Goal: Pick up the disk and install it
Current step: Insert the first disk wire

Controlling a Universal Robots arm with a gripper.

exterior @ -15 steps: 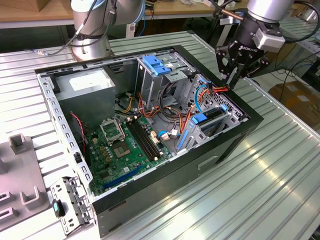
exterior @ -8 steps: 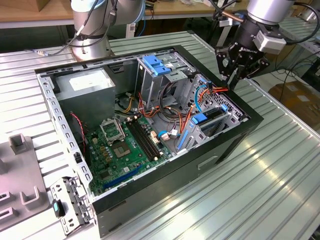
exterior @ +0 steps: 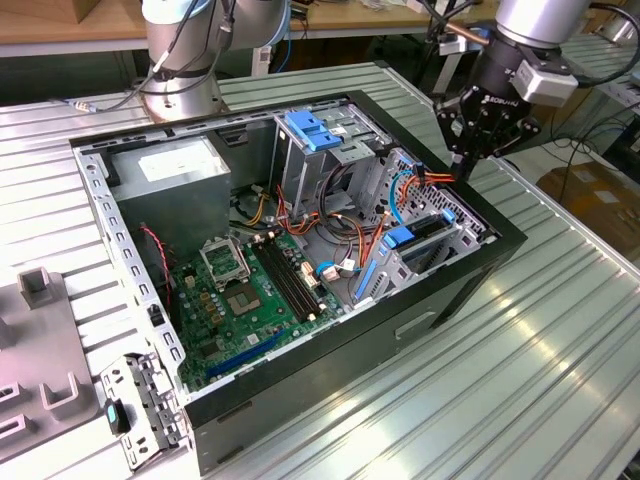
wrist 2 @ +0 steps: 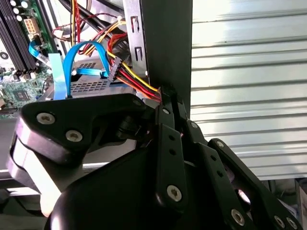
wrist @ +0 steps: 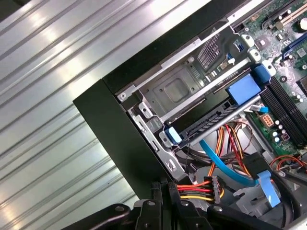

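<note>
1. Gripper point(wrist 2: 165, 93): black linkage body occupying the lower part of the second wrist view, its tip sitting against the case wall.
2. Case wall point(wrist 2: 168, 43): dark panel running upright, with a perforated metal strip point(wrist 2: 135, 33) lying beside it.
3. Power wires point(wrist 2: 132, 79): red, yellow and black, held in the gripper tip.
4. Blue cable point(wrist 2: 72, 62): looping over a perforated grey metal surface point(wrist 2: 88, 85).
5. Motherboard point(wrist 2: 19, 62): green, showing at one edge.
6. Ribbed table point(wrist 2: 249, 76): lying beyond the wall.
</note>
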